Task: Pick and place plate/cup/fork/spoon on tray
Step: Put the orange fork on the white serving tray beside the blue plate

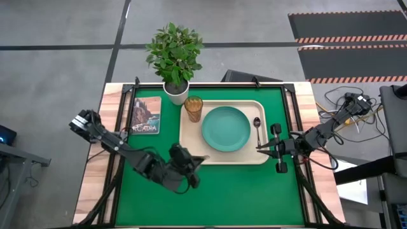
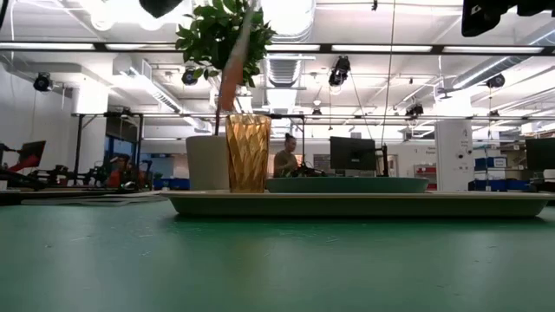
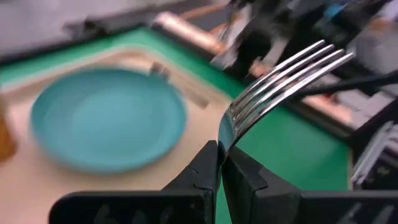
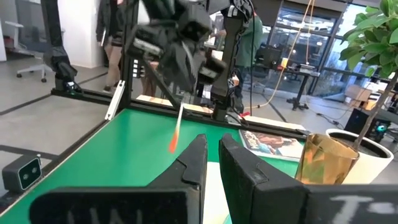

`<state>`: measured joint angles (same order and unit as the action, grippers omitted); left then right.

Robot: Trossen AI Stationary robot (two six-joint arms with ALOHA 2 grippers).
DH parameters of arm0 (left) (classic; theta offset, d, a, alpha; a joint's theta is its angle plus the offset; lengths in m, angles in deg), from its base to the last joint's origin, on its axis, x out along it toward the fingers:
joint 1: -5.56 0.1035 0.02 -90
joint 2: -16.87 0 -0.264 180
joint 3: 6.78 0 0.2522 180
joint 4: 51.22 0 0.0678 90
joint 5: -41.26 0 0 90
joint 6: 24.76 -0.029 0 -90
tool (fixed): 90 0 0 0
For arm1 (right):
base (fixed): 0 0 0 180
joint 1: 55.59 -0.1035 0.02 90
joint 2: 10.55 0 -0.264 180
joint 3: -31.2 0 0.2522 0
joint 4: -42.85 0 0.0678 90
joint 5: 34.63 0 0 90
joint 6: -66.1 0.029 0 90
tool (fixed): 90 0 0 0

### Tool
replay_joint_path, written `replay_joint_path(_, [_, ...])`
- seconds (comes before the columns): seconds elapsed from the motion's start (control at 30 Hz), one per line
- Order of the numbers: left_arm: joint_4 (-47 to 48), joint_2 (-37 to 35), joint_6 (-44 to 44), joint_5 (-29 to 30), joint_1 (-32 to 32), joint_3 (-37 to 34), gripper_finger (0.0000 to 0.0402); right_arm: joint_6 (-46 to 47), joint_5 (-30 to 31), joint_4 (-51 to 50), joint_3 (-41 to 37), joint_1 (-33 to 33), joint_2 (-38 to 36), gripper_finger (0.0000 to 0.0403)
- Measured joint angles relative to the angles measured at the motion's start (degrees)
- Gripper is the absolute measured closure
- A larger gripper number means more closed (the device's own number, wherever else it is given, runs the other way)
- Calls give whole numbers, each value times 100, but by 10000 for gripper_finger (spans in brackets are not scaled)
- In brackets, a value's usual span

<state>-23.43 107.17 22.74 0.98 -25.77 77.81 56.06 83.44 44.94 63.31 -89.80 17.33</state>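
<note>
The cream tray (image 1: 189,145) lies on the green mat. On it are the teal plate (image 1: 226,128), the amber cup (image 1: 194,108) at its far left corner and the silver spoon (image 1: 257,127) by its right rim. My left gripper (image 1: 188,160) is above the mat just near-left of the tray, shut on the fork (image 3: 280,81). The fork's orange handle hangs down in the right wrist view (image 4: 176,134) and the low view (image 2: 232,74). My right gripper (image 1: 262,147) hovers over the tray's near right corner, shut and empty. My left gripper pinches the fork between its two fingers at the metal neck just below the tines (image 3: 227,127). The tines stick out past the fingertips toward the tray. The orange handle (image 4: 176,134) hangs below the gripper, and the fork is lifted clear of the mat.
A white plant pot (image 1: 176,89) with a leafy plant stands at the mat's far edge behind the cup. A book (image 1: 145,116) lies left of the tray. Bare green mat (image 1: 241,191) lies near the front edge. People and desks show in the room beyond.
</note>
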Motion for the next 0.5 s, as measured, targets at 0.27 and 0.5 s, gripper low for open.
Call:
replay_joint_path(0.27, [-2030, -13, -2239, -957, 394, -4, 401, 180, 1, 286, 0, 3, 15, 315])
replay_joint_path(0.5, [-2727, -11, -3115, -1652, 742, -15, 401, 212, 4, 801, 0, 23, 409, 249])
